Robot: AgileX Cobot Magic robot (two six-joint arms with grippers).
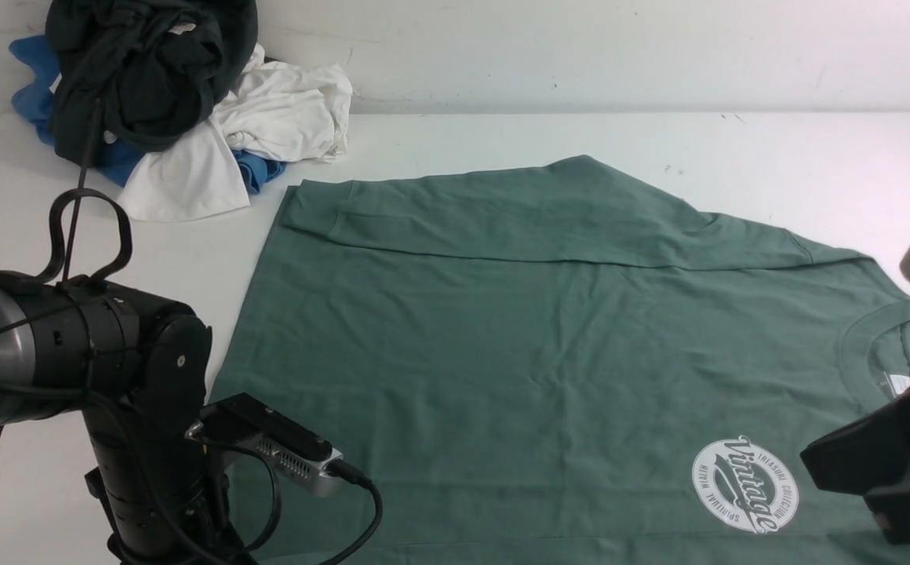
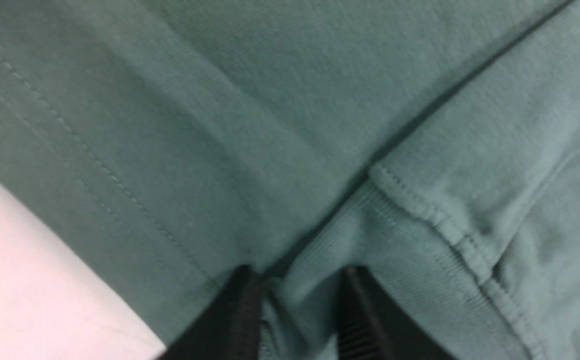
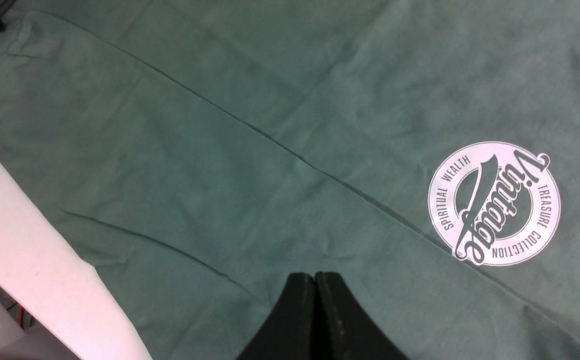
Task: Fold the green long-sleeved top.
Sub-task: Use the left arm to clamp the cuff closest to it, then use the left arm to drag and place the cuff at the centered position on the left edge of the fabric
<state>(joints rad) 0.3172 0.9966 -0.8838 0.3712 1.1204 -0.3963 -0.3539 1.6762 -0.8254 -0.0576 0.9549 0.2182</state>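
The front camera looks forward over the surface (image 1: 580, 141), while both wrist cameras look down closely at the green long-sleeved top (image 1: 502, 353), the right sharing the chest logo (image 1: 745, 485) with the front.

A flat, matte white tabletop (image 1: 502, 141) fills most of the scene, with a few small dark specks near its far edge. Behind it stands a plain white painted wall (image 1: 620, 47), lightly scuffed, meeting the table in a straight seam. A loose heap of crumpled black, white and blue garments (image 1: 180, 118) lies in the far left corner. The light is soft and even, casting only faint shadows.
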